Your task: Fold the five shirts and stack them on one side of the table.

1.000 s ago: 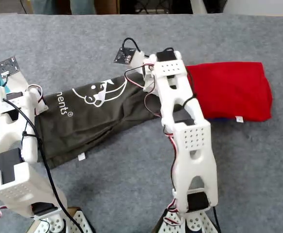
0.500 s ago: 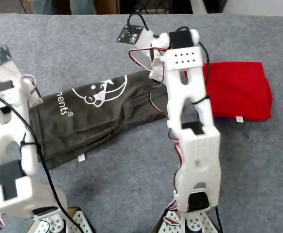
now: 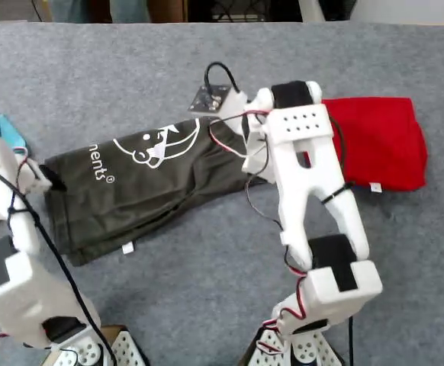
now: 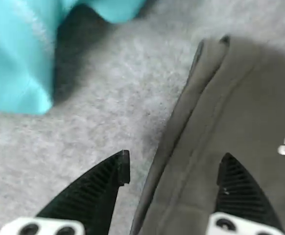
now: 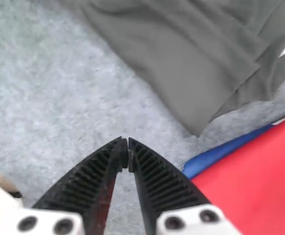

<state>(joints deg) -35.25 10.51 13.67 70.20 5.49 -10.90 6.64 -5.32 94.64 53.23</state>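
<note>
Straddling the 9 o'clock edge of the dark shirt (image 3: 142, 187), the left gripper (image 4: 177, 164) stands open, one jaw over cloth, one over the table (image 3: 207, 305). The right gripper (image 5: 128, 144) is pinched closed on nothing near the red shirt (image 3: 374, 145) at 2 o'clock. Closing now may catch only the top layer, so the fold could peel apart.

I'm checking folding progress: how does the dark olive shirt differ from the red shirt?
The dark olive shirt lies as a long diagonal strip with a white print showing; the red shirt is a compact plain rectangle. The olive one rests directly on the table; the red one sits atop a blue shirt. Both lie flat.
</note>
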